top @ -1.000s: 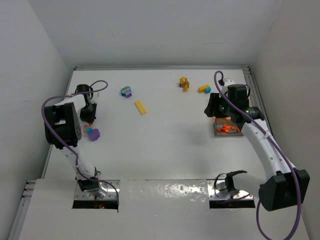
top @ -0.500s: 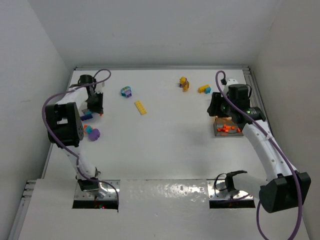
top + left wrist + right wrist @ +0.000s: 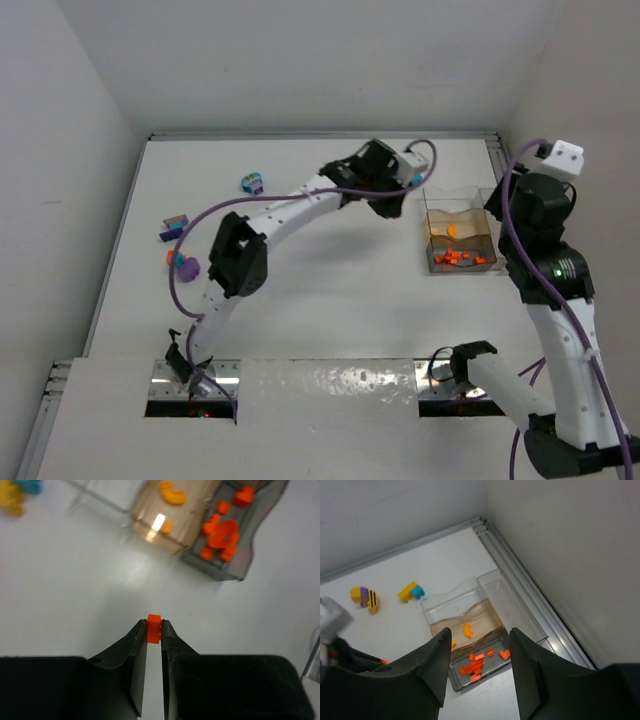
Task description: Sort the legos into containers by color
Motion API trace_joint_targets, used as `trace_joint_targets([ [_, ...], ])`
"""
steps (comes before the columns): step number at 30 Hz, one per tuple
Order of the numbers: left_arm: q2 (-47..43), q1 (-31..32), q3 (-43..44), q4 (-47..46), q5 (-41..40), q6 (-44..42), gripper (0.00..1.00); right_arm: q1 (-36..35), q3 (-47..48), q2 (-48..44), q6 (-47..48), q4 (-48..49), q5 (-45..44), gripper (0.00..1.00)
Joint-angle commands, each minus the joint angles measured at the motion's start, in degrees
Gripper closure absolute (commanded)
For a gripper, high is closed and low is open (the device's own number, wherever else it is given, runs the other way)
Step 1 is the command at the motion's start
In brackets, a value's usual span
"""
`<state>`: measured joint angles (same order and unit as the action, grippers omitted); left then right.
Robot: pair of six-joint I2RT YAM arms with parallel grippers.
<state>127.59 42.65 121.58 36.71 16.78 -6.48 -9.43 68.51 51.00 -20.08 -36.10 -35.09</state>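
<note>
The right gripper (image 3: 479, 636) is held high over the right side of the white table (image 3: 320, 300). Its jaws are seen standing well apart, and nothing is gripped between them.

Below it, a small clear plastic rectangular box (image 3: 462, 203) with a brownish base is set near the table's right edge. It is divided into compartments by wavy see-through walls. A heap of loose orange bricks (image 3: 458, 258) is gathered in the nearest compartment. A single curved orange-yellow piece (image 3: 466, 630) is seen on the brown floor of the compartment behind it.

On the left side of the table, well apart from the box, a teal, purple and orange clump (image 3: 181, 263) is lying. A flat purple-based clump (image 3: 174, 228) is placed just beyond it.

The left arm is stretched across the table, so the left gripper (image 3: 154, 622) is brought near the box's left side. Its jaws are closed almost together on a small orange plastic brick (image 3: 154, 631), which is pinched at the very fingertips. In the left wrist view the brick is seen over bare table, short of the box and over no compartment.

Farther back, a teal and purple clump (image 3: 252, 183) is found left of centre. Beyond the box's far left corner a yellow and teal clump (image 3: 411, 591) is seen. A yellow, purple and striped clump (image 3: 364, 597) is seen to its left.
</note>
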Motion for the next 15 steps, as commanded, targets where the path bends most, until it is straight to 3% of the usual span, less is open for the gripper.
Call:
trace_joint_targets([
  [1, 5.4, 4.4, 7.9, -2.2, 3.1, 3.4, 1.00, 0.3, 1.2, -2.9, 2.1, 0.0, -6.8, 0.51],
  [5, 7.9, 10.2, 8.6, -12.8, 0.2, 5.9, 1.00, 0.3, 0.2, -5.6, 2.2, -1.7, -3.7, 0.51],
  [15, 17.2, 15.7, 14.6, -22.5, -4.8, 8.6, 1.00, 0.3, -3.4, -8.2, -0.5, -5.2, 3.4, 0.51],
])
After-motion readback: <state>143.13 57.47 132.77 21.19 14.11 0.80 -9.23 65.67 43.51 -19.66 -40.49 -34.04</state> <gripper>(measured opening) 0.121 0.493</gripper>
